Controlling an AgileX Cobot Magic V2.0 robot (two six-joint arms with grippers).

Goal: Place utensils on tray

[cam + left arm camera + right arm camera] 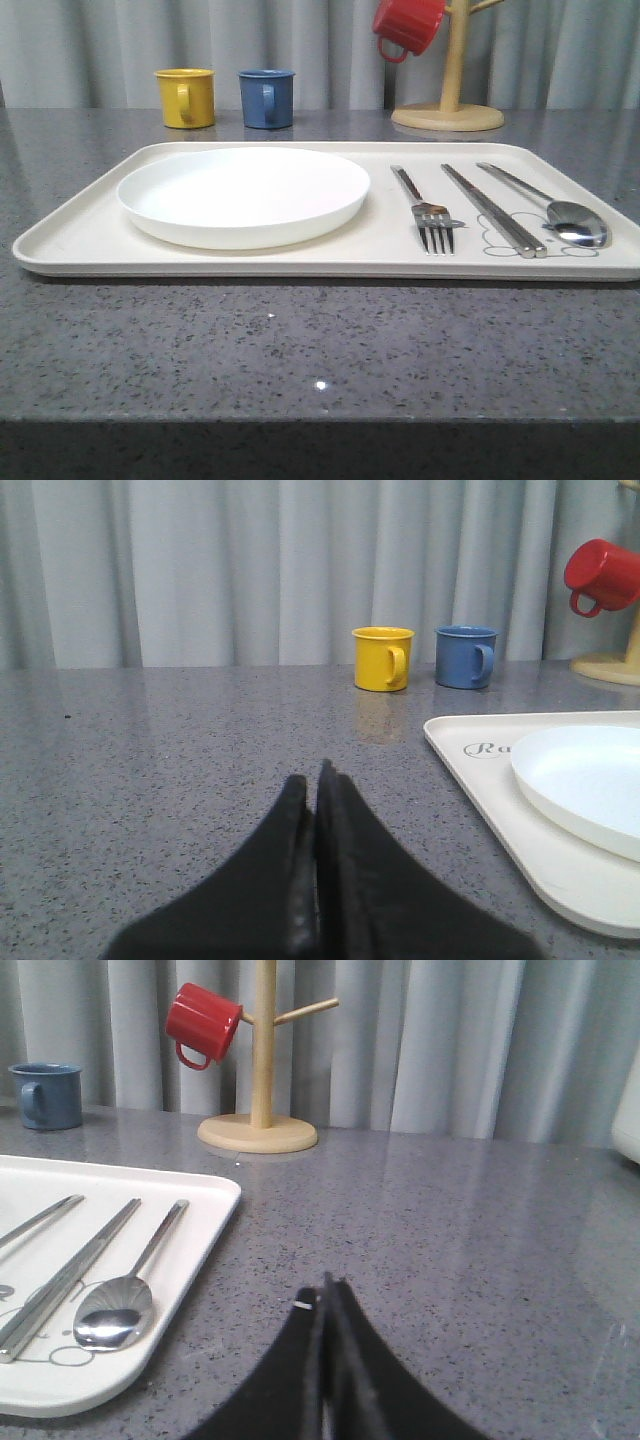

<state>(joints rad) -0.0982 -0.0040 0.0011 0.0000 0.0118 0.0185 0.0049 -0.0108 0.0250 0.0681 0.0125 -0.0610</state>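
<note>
- One tray (pixel 90 235)
- One white plate (pixel 243 195)
- One fork (pixel 425 208)
- One pair of chopsticks (pixel 493 210)
- One spoon (pixel 560 210)
- Three mugs: one yellow (pixel 186 97), one blue (pixel 267 98), one red (pixel 407 24)
- One wooden mug stand (pixel 450 105)
- Two grippers: left (pixel 318 790), right (pixel 326 1295)

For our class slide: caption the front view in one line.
Fork, chopsticks and spoon lie beside the plate on the tray.

A staged dining setup: grey speckled countertop (pixel 300 350), plain curtain (pixel 250 570) backdrop, wooden mug tree (pixel 262 1060).
</note>
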